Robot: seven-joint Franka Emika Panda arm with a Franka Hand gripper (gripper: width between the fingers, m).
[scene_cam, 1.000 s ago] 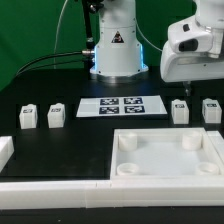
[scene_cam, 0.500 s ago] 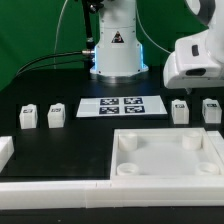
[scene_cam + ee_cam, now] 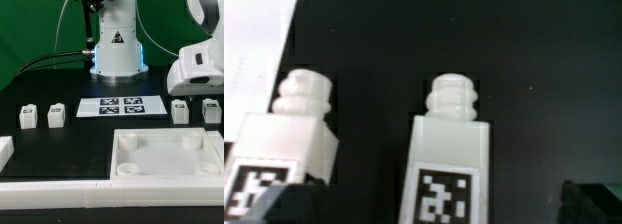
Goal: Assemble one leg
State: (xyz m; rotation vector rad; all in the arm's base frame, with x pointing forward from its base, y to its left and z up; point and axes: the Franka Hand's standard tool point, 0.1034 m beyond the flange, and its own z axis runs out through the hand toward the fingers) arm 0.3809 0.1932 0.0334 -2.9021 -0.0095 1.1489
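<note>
Several small white legs lie on the black table. Two are at the exterior view's left and two at its right. My gripper hangs low just above the right pair. In the wrist view one leg, marker face up and knobbed end pointing away, lies between my dark fingertips. Its neighbour lies beside it, outside the jaws. My gripper is open, its jaws wide apart either side of the leg and not touching it.
The marker board lies at the table's middle; its edge shows in the wrist view. A large white tray with round corner sockets sits at the front. A white rail runs along the front edge. The robot base stands behind.
My gripper has come down toward the two legs at the exterior view's right and drifted slightly rightward. The legs, tray and marker board have not moved.
</note>
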